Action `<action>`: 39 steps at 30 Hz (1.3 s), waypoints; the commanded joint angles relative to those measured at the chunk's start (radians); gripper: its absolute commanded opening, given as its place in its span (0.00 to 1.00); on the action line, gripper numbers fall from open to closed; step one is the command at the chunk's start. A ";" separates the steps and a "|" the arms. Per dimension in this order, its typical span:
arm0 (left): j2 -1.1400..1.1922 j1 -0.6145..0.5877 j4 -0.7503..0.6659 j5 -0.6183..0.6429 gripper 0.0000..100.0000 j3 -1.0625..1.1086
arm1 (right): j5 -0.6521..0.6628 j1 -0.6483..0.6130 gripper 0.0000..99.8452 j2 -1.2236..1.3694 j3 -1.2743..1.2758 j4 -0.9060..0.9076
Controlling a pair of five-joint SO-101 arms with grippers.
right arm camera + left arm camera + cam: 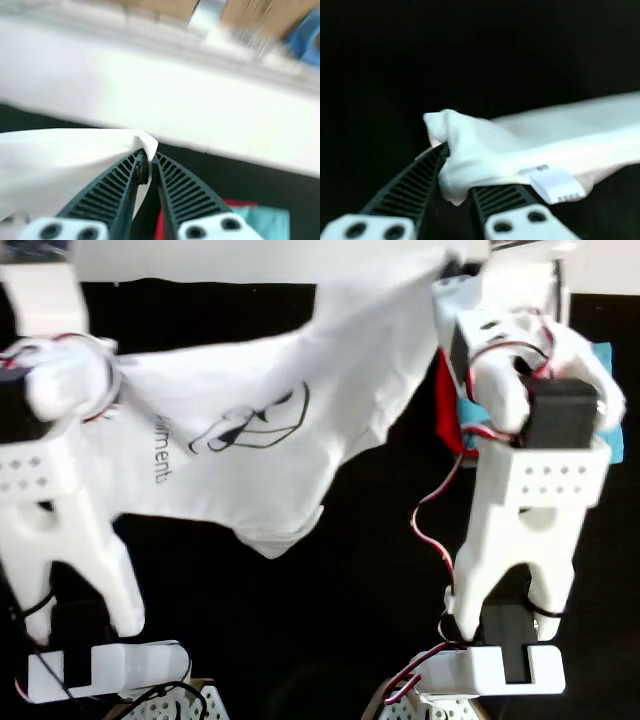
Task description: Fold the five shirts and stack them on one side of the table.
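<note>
We are holding the white shirt (250,430) up off the black table (350,580), stretched between both arms. Our left gripper (457,170) is pinching a bunched wad of cloth; our right gripper (147,161) is clamping only a thin corner. If we are pulling apart too hard, that corner is likely slipping free, and the sagging middle is likely landing creased.

High cam's looking down over the table (350,590) from close above, while wrist cams're peering close-up along my left gripper (455,170) & right gripper (148,157), all sharing the white shirt (250,420).
</note>
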 commanded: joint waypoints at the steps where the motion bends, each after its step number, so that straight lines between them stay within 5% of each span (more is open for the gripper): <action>1: -0.036 -0.048 0.008 0.008 0.01 -0.137 | 0.058 0.016 0.01 -0.051 -0.171 -0.019; 7: -0.104 -0.068 0.008 0.009 0.01 -0.228 | 0.127 0.016 0.01 -0.051 -0.380 0.035; 27: -0.414 -0.073 0.008 0.006 0.01 -0.036 | 0.153 0.018 0.01 -0.053 -0.866 0.275; 34: -0.486 -0.073 0.005 0.006 0.01 0.047 | 0.153 0.016 0.01 -0.051 -0.885 0.265; 39: -0.433 -0.073 0.000 0.006 0.01 0.048 | 0.155 0.013 0.01 -0.021 -0.725 0.101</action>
